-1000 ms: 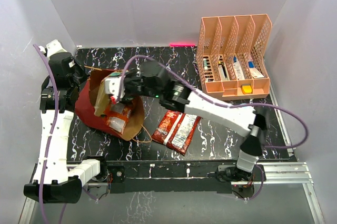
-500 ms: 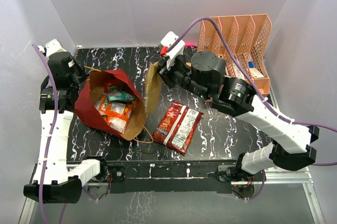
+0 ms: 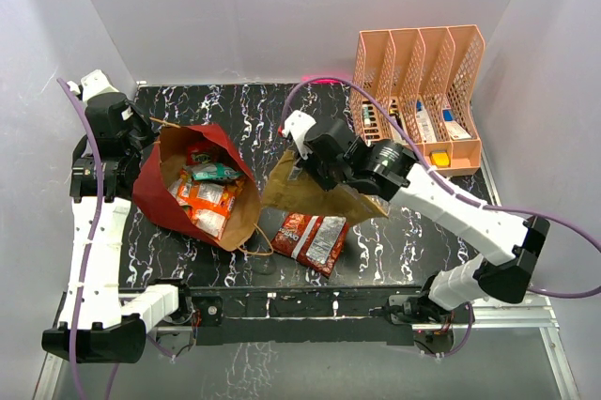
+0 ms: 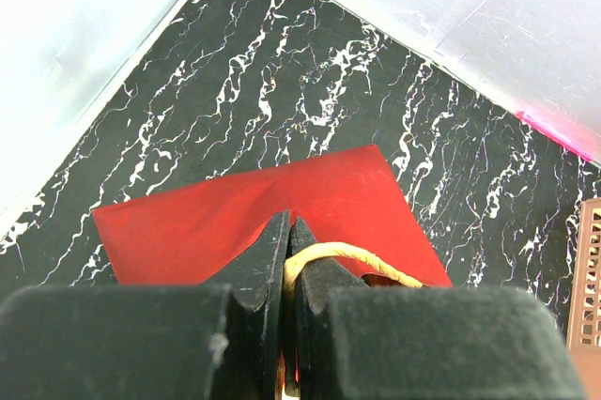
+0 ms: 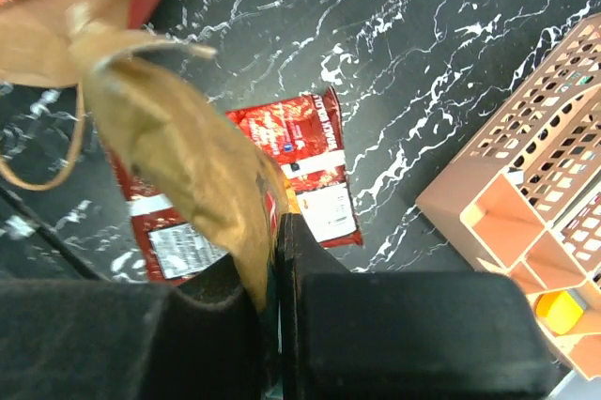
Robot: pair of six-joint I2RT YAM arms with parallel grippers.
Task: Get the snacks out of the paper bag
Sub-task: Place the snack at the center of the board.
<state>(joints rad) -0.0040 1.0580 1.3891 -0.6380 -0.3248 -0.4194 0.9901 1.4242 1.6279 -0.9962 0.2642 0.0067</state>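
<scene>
Paper bag at table left, mouth open, orange and teal snacks inside. Tan packet, in bag a second ago, now out, low over red packet. Right gripper pinches tan packet. Left gripper clamped on bag handle. Several snacks remain.

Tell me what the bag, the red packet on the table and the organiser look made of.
Bag: paper, matte red outside and brown inside, with sharp creases. Red packet: probably foil or plastic film; it is glossy, wrinkled and catches glare. Organiser: rigid peach plastic with moulded lattice holes.
</scene>
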